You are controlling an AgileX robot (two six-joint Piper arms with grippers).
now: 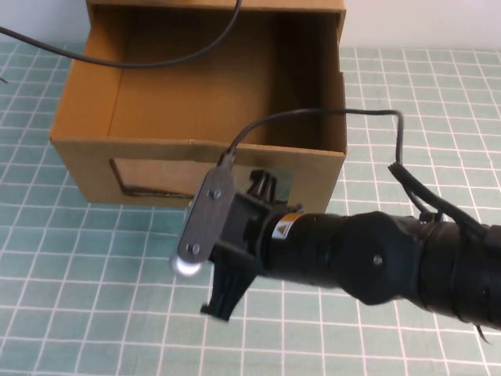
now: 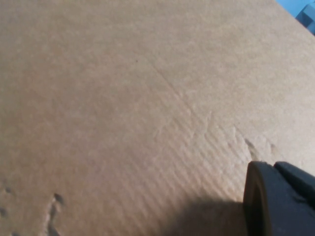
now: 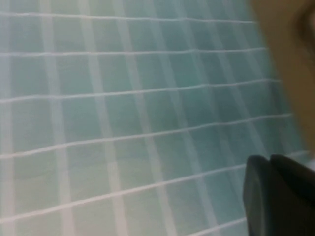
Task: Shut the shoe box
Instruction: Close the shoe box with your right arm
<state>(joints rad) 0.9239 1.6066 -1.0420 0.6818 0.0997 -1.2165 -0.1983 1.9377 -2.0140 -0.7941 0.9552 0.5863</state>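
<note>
The shoe box is a brown cardboard drawer pulled out toward me from its outer sleeve, and its inside is empty. Its front panel has a clear window. My right gripper is shut and sits right at the front panel's right part, well above the mat; whether it touches is unclear. In the right wrist view the right gripper hangs over the mat with the box at the edge. My left gripper, shut, lies close against bare cardboard of the box. It is outside the high view.
A green mat with a white grid covers the table around the box. A black cable crosses the open drawer from the left. My right arm fills the lower right of the high view.
</note>
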